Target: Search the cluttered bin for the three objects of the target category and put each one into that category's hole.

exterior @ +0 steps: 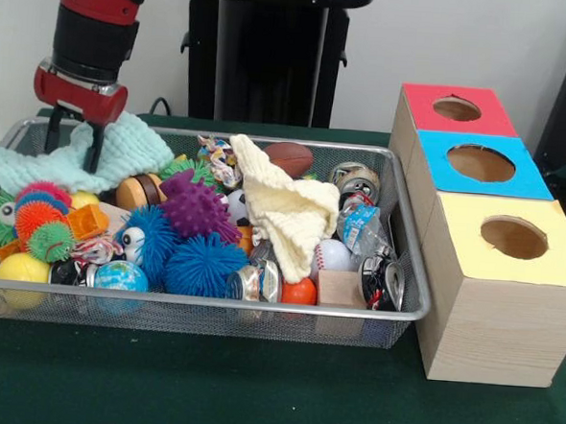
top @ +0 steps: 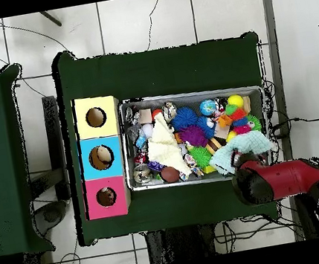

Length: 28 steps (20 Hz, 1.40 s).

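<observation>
The wire mesh bin (exterior: pixel 210 304) is full of mixed clutter; it also shows in the overhead view (top: pixel 186 94). No plush animal shows in either view; any are hidden under the clutter. My gripper (exterior: pixel 74 142) is at the bin's far left corner, low over a mint knitted cloth (exterior: pixel 133 150) that hangs over the rim. It is open, with its fingers (exterior: pixel 94 151) down at the cloth. In the overhead view my red arm (top: pixel 280 178) covers the gripper beside the mint cloth (top: pixel 241 151).
A cream knitted cloth (exterior: pixel 288 212) lies over the bin's middle. Purple (exterior: pixel 195 207) and blue (exterior: pixel 203 265) spiky balls, a football (exterior: pixel 288 158), crushed cans (exterior: pixel 385 276) and small balls fill the rest. Wooden boxes with red (exterior: pixel 457 108), blue (exterior: pixel 480 164) and yellow (exterior: pixel 514 238) holed tops stand beside the bin.
</observation>
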Motion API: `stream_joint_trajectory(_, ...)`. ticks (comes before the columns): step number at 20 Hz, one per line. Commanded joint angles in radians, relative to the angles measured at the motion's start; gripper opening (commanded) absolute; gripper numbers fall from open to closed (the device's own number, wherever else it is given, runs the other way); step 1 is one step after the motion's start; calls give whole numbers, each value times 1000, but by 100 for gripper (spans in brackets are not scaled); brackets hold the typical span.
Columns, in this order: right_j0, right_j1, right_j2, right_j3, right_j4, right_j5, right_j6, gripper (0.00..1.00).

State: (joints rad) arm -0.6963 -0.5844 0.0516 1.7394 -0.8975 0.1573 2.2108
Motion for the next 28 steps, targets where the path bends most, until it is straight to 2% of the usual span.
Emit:
stream_joint_trajectory(1, -38, 84, 54, -103, 13, -7, 14, 100)
stream_joint_trajectory(6, -98, 69, 131, -71, 21, -15, -20, 100)
stream_joint_trajectory(7, -110, 67, 145, -64, 20, -23, -23, 0)
stream_joint_trajectory(10, -65, 18, 117, -22, 52, 17, 9, 0)
stream_joint_trajectory(15, -51, -193, 170, 118, 181, 145, -22, 0)
stream_joint_trajectory(20, -20, -354, 201, 220, 322, 217, -7, 0)
stream_joint_trajectory(23, 1, -419, 217, 261, 407, 248, 9, 0)
stream_joint_trajectory(26, 8, -441, 241, 288, 474, 255, 19, 0)
stream_joint_trajectory(28, 32, -445, 228, 289, 496, 262, 27, 0)
